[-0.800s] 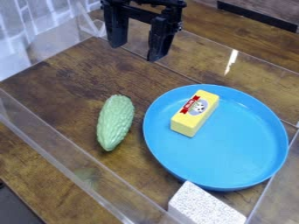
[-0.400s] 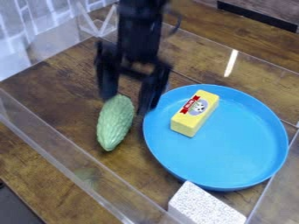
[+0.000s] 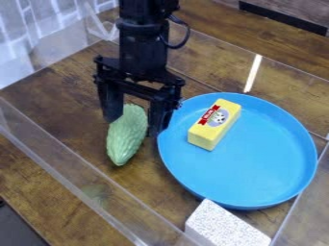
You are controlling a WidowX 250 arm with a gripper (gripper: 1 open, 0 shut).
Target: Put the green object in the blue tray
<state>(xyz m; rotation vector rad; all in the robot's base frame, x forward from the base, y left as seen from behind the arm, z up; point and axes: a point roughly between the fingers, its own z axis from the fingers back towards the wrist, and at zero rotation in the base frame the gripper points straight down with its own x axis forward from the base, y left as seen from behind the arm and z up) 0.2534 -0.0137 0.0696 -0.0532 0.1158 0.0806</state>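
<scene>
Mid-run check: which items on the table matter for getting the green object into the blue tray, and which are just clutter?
Matters:
- pale green bumpy toy vegetable
- round bright blue plastic tray
- black end effector, open astride the vegetable's upper end

Clutter:
- yellow rectangular block with red-white label, lying in the tray
- grey-white speckled sponge block

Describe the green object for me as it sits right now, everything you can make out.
The green object is a pale green toy vegetable, elongated and oval with tapered ends and bumpy, ridged skin that looks like plastic. It lies flat on the wooden table, just left of the blue tray and apart from its rim. The open gripper straddles its upper end, one finger on each side; whether the fingers touch it cannot be told. It is not lifted.
</scene>
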